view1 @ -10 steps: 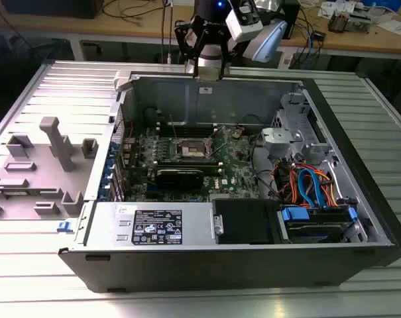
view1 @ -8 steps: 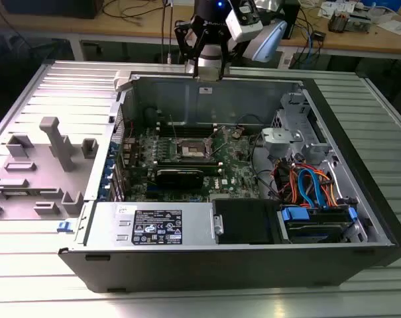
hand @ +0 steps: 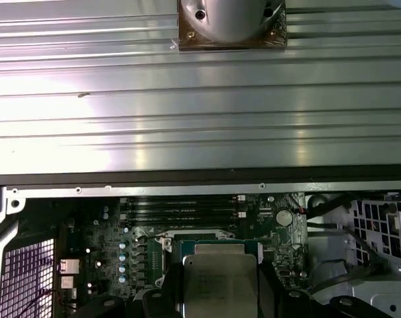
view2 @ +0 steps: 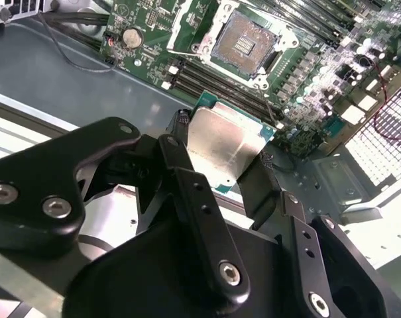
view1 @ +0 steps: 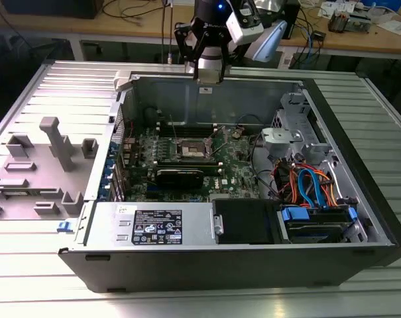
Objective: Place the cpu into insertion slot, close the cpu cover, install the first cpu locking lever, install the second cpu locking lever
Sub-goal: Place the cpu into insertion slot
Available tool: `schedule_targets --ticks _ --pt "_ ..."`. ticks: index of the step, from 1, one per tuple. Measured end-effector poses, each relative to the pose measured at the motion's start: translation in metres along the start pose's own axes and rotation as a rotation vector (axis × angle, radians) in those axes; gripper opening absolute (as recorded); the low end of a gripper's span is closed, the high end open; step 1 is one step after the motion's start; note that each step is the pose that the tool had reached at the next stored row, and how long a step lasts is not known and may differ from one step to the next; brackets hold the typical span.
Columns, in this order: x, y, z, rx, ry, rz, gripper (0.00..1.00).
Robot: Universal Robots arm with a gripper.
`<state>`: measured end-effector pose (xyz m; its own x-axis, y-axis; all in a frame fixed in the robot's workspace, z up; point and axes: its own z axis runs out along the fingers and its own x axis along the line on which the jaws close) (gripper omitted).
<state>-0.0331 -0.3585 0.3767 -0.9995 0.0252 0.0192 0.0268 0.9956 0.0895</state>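
My gripper point(view2: 223, 159) is shut on the cpu point(view2: 221, 146), a flat silver square chip with a green edge, clamped between two black fingers point(view2: 177, 149). In the exterior view the gripper point(view1: 210, 74) hangs above the back wall of the open computer case. The insertion slot point(view2: 243, 45) lies uncovered, its dark centre framed by a silver rim; it shows in the exterior view as the insertion slot point(view1: 193, 151). The cpu cover point(view2: 181, 23) appears swung up at the slot's edge. In the first wrist view the cpu point(hand: 220, 281) hides most of the insertion slot point(hand: 217, 240).
The case point(view1: 359, 252) lies open on a ribbed metal table point(view1: 379, 112). Long black memory slots point(view2: 220, 86) run beside the socket. A drive bay and orange and blue cables point(view1: 306, 185) fill the front right. A grey fixture tray point(view1: 41, 165) sits at the exterior view's left.
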Motion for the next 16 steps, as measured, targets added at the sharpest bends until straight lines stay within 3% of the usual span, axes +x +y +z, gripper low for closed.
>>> schedule_targets --ticks 16 --pt "-0.0001 -0.0009 0.0004 0.0001 -0.0011 0.013 0.55"
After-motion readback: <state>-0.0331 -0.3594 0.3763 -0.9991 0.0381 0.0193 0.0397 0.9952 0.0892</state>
